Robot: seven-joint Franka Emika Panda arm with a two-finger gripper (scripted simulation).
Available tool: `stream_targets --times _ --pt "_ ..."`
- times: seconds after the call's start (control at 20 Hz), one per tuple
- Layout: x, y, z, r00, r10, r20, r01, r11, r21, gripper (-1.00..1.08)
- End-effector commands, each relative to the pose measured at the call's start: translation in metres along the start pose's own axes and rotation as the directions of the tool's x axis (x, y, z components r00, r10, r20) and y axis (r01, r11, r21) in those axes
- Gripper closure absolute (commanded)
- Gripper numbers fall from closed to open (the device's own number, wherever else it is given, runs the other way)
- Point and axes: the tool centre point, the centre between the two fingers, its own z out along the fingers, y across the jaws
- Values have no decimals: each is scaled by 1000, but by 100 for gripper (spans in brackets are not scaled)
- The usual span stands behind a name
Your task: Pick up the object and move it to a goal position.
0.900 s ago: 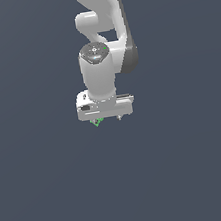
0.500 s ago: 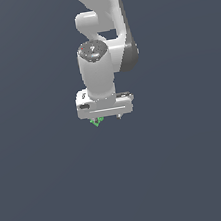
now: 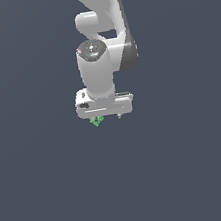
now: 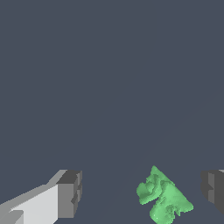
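Observation:
The object (image 3: 96, 121) is a tiny bright green jagged lump lying on the dark grey floor, just under the white hand. In the wrist view the object (image 4: 164, 197) lies between the two grey fingertips, nearer to one finger (image 4: 213, 189) than to the other finger (image 4: 70, 192), and touches neither. My gripper (image 3: 106, 117) points straight down over it and is open, also seen in the wrist view (image 4: 141, 190). In the exterior view the hand hides part of the object.
The white arm (image 3: 102, 28) rises above the hand toward the top of the exterior view. The dark grey floor (image 3: 54, 192) stretches all around. No goal marker shows.
The hand has turned slightly about its vertical axis and stays low over the object. The green object has not moved.

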Motion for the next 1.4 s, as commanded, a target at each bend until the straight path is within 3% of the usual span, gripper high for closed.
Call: stream_targets --times 0.0,0.35,0.6,1.0,1.35 --pt "-2 2 3 1000 18 0 -18 1000 0 -92" --pt "-17 13 18 991 130 0 -130 991 2 -92" --pt "-35 26 36 965 262 -2 -262 965 3 -92" --pt "-75 52 66 862 507 -6 -507 862 2 -92" --pt "-101 66 81 775 632 -10 -633 775 2 -92"
